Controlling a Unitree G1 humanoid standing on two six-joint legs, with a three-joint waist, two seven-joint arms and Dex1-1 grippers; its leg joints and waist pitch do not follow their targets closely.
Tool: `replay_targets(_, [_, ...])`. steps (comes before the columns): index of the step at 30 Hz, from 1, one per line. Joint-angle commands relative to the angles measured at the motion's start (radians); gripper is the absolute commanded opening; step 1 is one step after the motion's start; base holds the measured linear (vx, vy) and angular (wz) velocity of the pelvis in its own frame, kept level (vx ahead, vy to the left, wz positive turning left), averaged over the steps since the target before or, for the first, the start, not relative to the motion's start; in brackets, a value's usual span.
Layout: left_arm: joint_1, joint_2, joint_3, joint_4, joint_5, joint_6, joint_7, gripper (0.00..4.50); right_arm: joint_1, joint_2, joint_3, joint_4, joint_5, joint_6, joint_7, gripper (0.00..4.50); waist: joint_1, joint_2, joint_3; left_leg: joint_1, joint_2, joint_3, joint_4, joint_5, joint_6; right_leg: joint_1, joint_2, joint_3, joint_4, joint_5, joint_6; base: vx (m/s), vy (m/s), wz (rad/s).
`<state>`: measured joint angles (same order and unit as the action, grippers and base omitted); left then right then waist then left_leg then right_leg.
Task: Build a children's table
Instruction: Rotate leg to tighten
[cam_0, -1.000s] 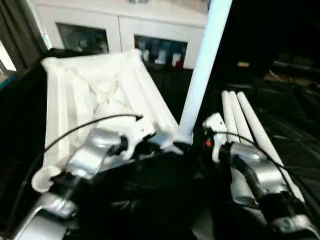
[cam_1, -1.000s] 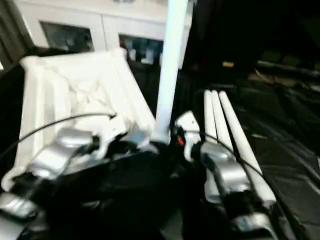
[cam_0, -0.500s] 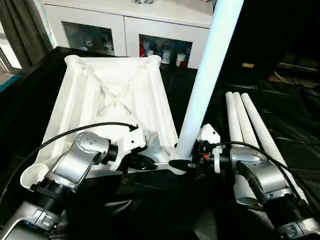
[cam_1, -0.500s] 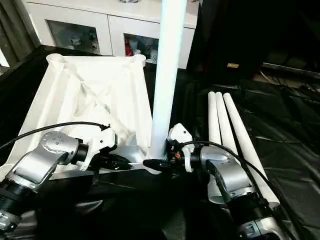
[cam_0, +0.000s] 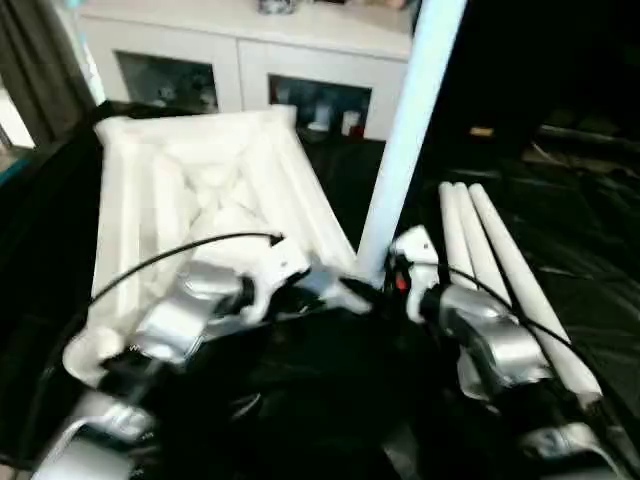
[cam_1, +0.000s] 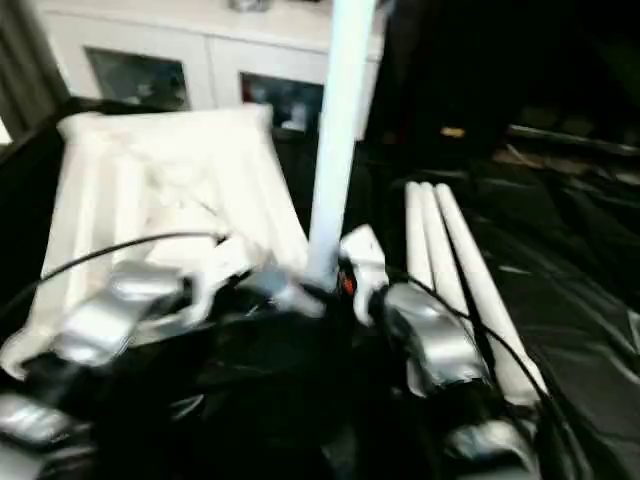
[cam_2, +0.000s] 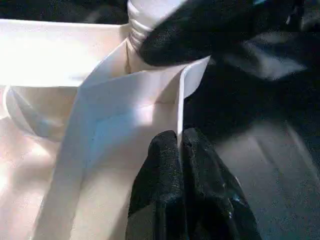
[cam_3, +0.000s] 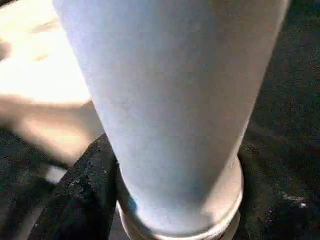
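The left hand (cam_2: 182, 165) was clamped on the rim of the upturned table top (cam_0: 190, 190) beside its near corner socket, steadying it, while the right hand (cam_3: 100, 200) gripped the upright leg (cam_0: 405, 150) seated there, three spare legs (cam_0: 490, 270) alongside.

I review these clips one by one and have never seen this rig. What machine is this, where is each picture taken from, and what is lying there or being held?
This is a humanoid robot seen from its own cameras. Two pictures come from its head, looking down over silver forearms; two come from its wrists.

On black sheeting lies the white table top, ribbed underside up. Three spare legs lie side by side on the robot's right.

The left gripper is pinched shut on a thin wall at the top's near corner. The right gripper is at the base of one upright leg standing at that corner; its grip is unclear.

A white glass-door cabinet stands behind.
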<state>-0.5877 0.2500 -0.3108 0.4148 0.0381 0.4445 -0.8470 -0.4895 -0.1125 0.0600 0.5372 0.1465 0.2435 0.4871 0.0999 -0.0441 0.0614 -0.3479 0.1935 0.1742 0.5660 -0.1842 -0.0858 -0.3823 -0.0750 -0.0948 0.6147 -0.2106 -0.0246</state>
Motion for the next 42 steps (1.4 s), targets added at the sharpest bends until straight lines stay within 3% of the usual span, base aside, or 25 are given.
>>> replay_targets(1, [-0.023, -0.056, 0.002, 0.052, 0.02, 0.043, 0.106, 0.0, 0.001, 0.041, -0.016, 0.095, -0.011, 0.042, -0.118, 2.76, 0.003, 0.011, -0.047, 0.004, 0.046, -0.018, -0.071, -0.2, -0.005, 0.04, -0.09, 0.067, -0.092, -0.292, -0.154, 0.0, 0.0, 0.0])
replay_targets(5, [-0.064, -0.155, -0.01, 0.107, 0.047, 0.059, 0.197, 0.0, -0.052, 0.119, -0.029, 0.19, -0.028, -0.007, -0.228, 2.76, 0.0, 0.011, -0.047, 0.005, 0.044, -0.018, -0.072, -0.215, -0.009, 0.037, -0.088, 0.065, -0.096, -0.29, -0.15, 0.0, 0.0, 0.0])
replay_targets(10, [-0.06, -0.174, -0.037, 0.093, 0.042, 0.041, 0.163, 0.0, -0.051, 0.144, -0.01, 0.178, -0.026, -0.044, -0.176, 2.76, 0.004, 0.009, -0.051, -0.002, 0.043, -0.016, -0.068, -0.164, 0.02, 0.042, -0.086, 0.066, -0.085, -0.177, -0.156, 0.0, 0.0, 0.0])
replay_targets(11, [-0.058, -0.17, -0.04, 0.094, 0.04, 0.039, 0.158, 0.0, -0.052, 0.145, -0.01, 0.179, -0.026, -0.047, -0.164, 3.31, 0.005, 0.016, -0.051, -0.002, 0.043, -0.016, -0.068, -0.161, 0.025, 0.042, -0.086, 0.065, -0.084, -0.161, -0.164, 0.0, 0.0, 0.0])
replay_targets(13, [-0.053, -0.161, -0.045, 0.088, 0.038, 0.028, 0.144, 0.0, -0.051, 0.145, -0.014, 0.174, -0.019, -0.043, -0.153, 3.45, 0.003, 0.012, -0.05, -0.002, 0.043, -0.016, -0.069, -0.166, 0.029, 0.043, -0.085, 0.065, -0.085, -0.156, -0.169, 0.0, 0.0, 0.0])
replay_targets(16, [-0.028, -0.124, -0.049, 0.068, 0.028, -0.01, 0.074, 0.0, -0.046, 0.122, 0.004, 0.156, -0.023, -0.056, -0.098, 3.73, 0.001, 0.011, -0.05, -0.005, 0.044, -0.017, -0.071, -0.174, 0.033, 0.046, -0.087, 0.064, -0.086, -0.176, -0.168, 0.0, 0.0, 0.0])
replay_targets(19, [-0.008, -0.086, -0.058, 0.048, 0.024, -0.045, 0.013, 0.0, -0.033, 0.101, 0.023, 0.134, -0.021, -0.071, -0.038, 3.73, -0.003, 0.013, -0.05, -0.006, 0.045, -0.017, -0.071, -0.161, 0.039, 0.046, -0.087, 0.065, -0.084, -0.156, -0.175, 0.0, 0.0, 0.0])
replay_targets(22, [0.016, -0.023, -0.056, 0.014, 0.011, -0.048, -0.062, 0.0, 0.023, 0.035, 0.091, 0.016, -0.009, -0.075, 0.138, 3.73, -0.001, 0.01, -0.049, -0.003, 0.046, -0.015, -0.069, -0.155, 0.054, 0.048, -0.085, 0.065, -0.083, -0.133, -0.178, 0.0, 0.0, 0.0])
replay_targets(24, [0.019, -0.012, -0.055, 0.009, 0.007, -0.052, -0.077, 0.0, 0.034, 0.02, 0.103, -0.008, -0.008, -0.074, 0.174, 3.73, -0.001, 0.012, -0.048, -0.004, 0.048, -0.015, -0.07, -0.152, 0.06, 0.046, -0.086, 0.066, -0.081, -0.127, -0.182, 0.0, 0.0, 0.0])
replay_targets(26, [0.032, 0.014, -0.057, -0.015, -0.008, -0.06, -0.122, 0.0, 0.055, -0.011, 0.12, -0.056, 0.006, -0.06, 0.239, 3.73, -0.002, 0.012, -0.048, -0.002, 0.047, -0.014, -0.07, -0.153, 0.06, 0.045, -0.084, 0.066, -0.081, -0.127, -0.191, 0.0, 0.0, 0.0])
replay_targets(27, [0.054, 0.052, -0.061, -0.047, -0.029, -0.114, -0.194, 0.0, 0.08, -0.054, 0.135, -0.118, 0.029, -0.035, 0.324, 3.73, -0.001, 0.012, -0.046, -0.003, 0.048, -0.016, -0.071, -0.157, 0.062, 0.046, -0.085, 0.066, -0.082, -0.133, -0.192, 0.0, 0.0, 0.0])
replay_targets(32, [0.098, 0.124, -0.068, -0.122, -0.097, -0.119, -0.355, 0.0, 0.109, -0.139, 0.165, -0.207, 0.07, 0.024, 0.462, 3.73, 0.001, 0.01, -0.047, 0.0, 0.05, -0.013, -0.069, -0.145, 0.075, 0.044, -0.084, 0.067, -0.078, -0.112, -0.204, 0.0, 0.0, 0.0])
replay_targets(34, [0.108, 0.149, -0.073, -0.132, -0.101, -0.121, -0.39, 0.0, 0.119, -0.166, 0.176, -0.238, 0.078, 0.041, 0.502, 3.73, 0.008, 0.011, -0.047, 0.004, 0.05, -0.011, -0.067, -0.126, 0.081, 0.044, -0.084, 0.069, -0.073, -0.075, -0.218, 0.0, 0.0, 0.0])
replay_targets(36, [0.117, 0.169, -0.073, -0.139, -0.109, -0.124, -0.419, 0.0, 0.125, -0.188, 0.185, -0.258, 0.074, 0.041, 0.534, 3.73, 0.01, 0.011, -0.046, -0.001, 0.049, -0.011, -0.066, -0.113, 0.086, 0.045, -0.083, 0.067, -0.07, -0.059, -0.217, 0.0, 0.0, 0.0])
replay_targets(39, [0.125, 0.19, -0.068, -0.146, -0.115, -0.129, -0.441, 0.0, 0.129, -0.202, 0.187, -0.275, 0.073, 0.05, 0.562, 3.73, 0.012, 0.009, -0.046, -0.001, 0.049, -0.012, -0.068, -0.121, 0.078, 0.046, -0.084, 0.067, -0.071, -0.082, -0.214, 0.0, 0.0, 0.0])
replay_targets(42, [0.129, 0.197, -0.062, -0.15, -0.114, -0.133, -0.446, 0.0, 0.132, -0.211, 0.196, -0.29, 0.076, 0.061, 0.578, 3.41, 0.013, 0.009, -0.047, 0.001, 0.049, -0.012, -0.068, -0.125, 0.069, 0.046, -0.085, 0.067, -0.072, -0.097, -0.213, 0.0, 0.0, 0.0])
